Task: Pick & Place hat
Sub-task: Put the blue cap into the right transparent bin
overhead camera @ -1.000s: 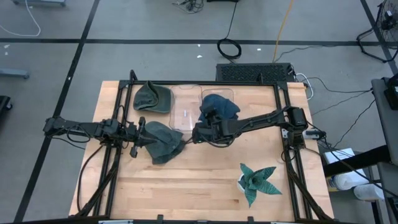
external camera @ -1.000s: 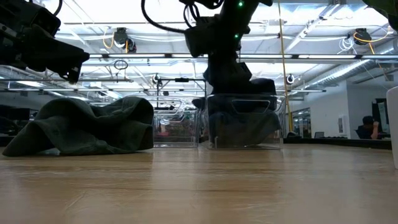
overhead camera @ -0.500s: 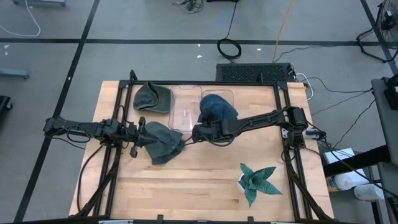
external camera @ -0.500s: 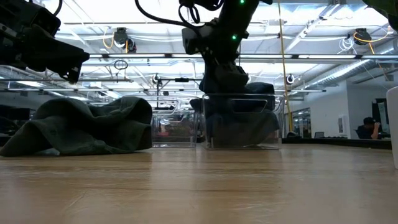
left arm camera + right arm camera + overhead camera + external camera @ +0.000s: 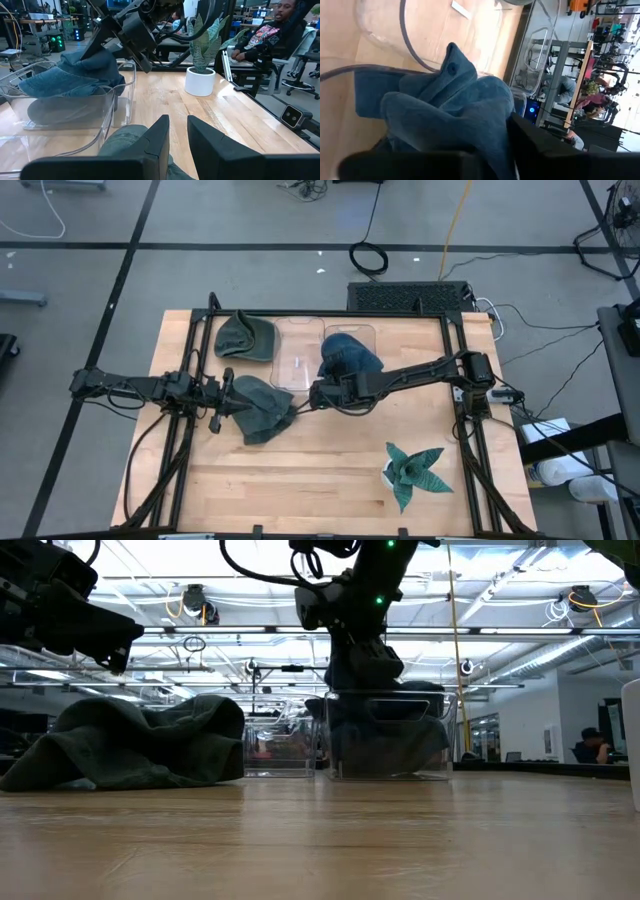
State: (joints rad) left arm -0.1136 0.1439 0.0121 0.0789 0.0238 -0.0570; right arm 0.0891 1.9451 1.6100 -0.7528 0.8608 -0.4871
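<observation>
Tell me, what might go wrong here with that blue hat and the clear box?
The blue hat is heaped above the rim of the clear bin, so part could spill over the side. The right end effector sits close against it and might drag the fabric back out when pulling away. The green hat under the left end effector could snag.

Bright, even overhead light; ceiling lights (image 5: 560, 600) glare in the low view, arms silhouetted against them, nearest wooden table (image 5: 320, 850) slightly soft.

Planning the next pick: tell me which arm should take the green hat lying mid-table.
Left. The left gripper sits right at the green hat, while the right gripper is busy at the blue hat in the clear bin.
</observation>
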